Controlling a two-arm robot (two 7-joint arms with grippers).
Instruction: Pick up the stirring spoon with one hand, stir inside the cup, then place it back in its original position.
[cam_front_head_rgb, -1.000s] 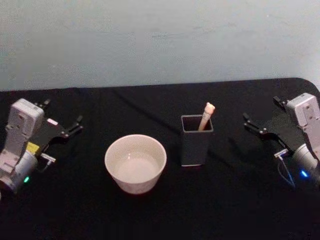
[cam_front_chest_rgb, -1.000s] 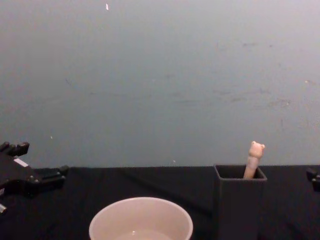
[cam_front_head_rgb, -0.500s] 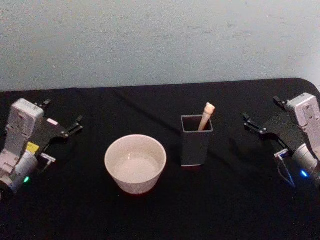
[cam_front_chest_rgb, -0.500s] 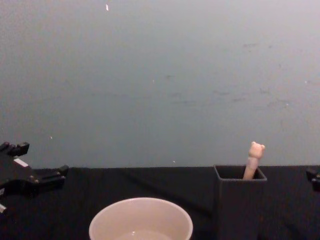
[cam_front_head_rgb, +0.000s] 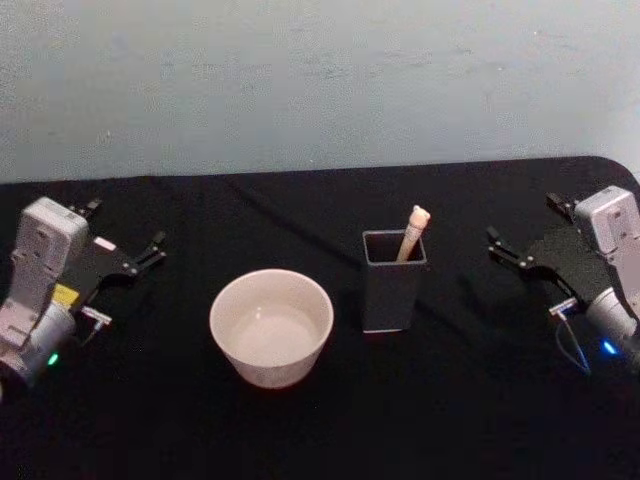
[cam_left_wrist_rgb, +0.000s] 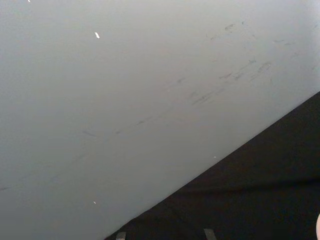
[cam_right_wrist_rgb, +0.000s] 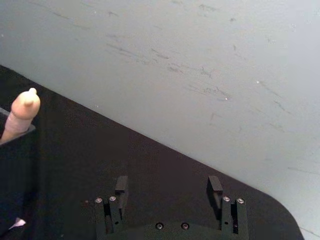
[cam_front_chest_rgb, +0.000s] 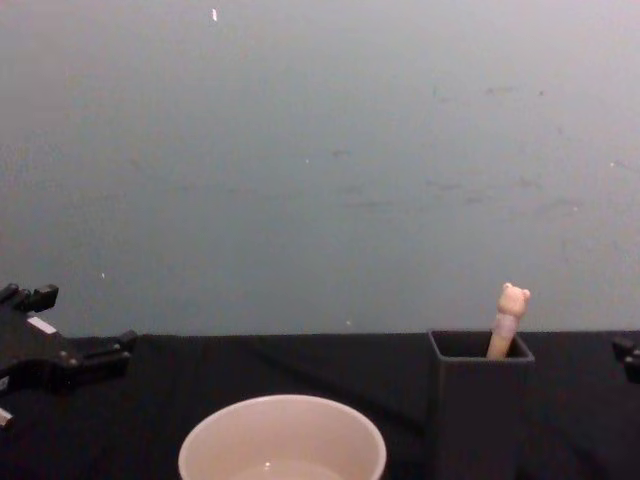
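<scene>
Far left, I see my left gripper (cam_front_head_rgb: 124, 224) above the black table (cam_front_head_rgb: 300, 205), prongs spread wide and empty. Then comes the cup (cam_front_head_rgb: 270, 325), and just beside it the dark holder (cam_front_head_rgb: 390, 292) with the stirring spoon (cam_front_head_rgb: 412, 232) standing inside. The right gripper (cam_front_head_rgb: 522, 220) is likewise splayed, touching nothing.

The peach, bear-topped spoon (cam_front_head_rgb: 412, 232) leans in the dark square holder (cam_front_head_rgb: 390, 300), right of the wide cream cup (cam_front_head_rgb: 266, 371).
</scene>
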